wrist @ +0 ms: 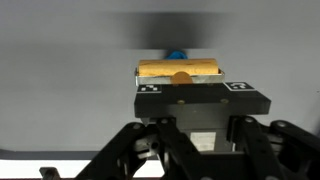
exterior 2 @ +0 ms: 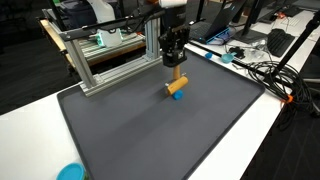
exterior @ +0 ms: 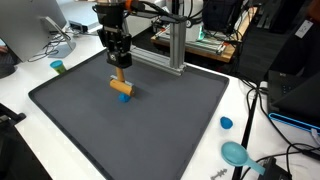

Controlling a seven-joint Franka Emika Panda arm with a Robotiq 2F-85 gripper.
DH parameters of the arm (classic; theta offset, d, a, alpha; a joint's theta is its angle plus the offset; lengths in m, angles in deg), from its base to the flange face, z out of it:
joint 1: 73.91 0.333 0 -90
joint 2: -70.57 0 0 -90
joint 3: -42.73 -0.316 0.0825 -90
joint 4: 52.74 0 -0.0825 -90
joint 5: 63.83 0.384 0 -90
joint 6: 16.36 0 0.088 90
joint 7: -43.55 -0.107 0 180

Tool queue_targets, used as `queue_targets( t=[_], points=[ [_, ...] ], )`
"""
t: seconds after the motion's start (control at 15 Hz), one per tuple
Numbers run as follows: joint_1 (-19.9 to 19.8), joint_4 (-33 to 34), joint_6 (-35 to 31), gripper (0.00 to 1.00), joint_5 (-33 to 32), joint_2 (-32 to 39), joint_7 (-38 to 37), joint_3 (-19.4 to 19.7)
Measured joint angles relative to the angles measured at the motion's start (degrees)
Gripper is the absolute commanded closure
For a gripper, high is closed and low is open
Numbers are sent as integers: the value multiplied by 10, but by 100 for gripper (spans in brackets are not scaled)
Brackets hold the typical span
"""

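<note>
Teal cup (exterior: 57, 67) — on the white surface (exterior: 20, 95), left of the dark mat (exterior: 170, 125).
Gripper (exterior: 119, 70) — fingers closed tight on the handle of the orange wooden roller (exterior: 121, 88), held low over the mat; small blue block (exterior: 125, 98) directly beneath, contact unclear.
Aluminium frame (exterior: 172, 50) — behind.
Blue cap (exterior: 226, 123) — right, beside the mat.

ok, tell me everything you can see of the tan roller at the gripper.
The tan roller looks like plain wood, elongated, with rounded edges. The partly closed gripper holds it by its upper end, so it hangs tilted just over the dark mat. A small blue piece sits right under its lower end; whether they touch is unclear.
</note>
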Motion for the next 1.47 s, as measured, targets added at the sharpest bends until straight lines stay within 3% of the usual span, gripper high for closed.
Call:
queue_targets(
  t=[0.67,1.07,1.47],
  points=[
    [-2,20,-20,78,5,33,14,-1],
    [-19,41,-20,78,44,62,38,-13],
    [-17,24,-84,78,23,38,33,-12]
  ],
)
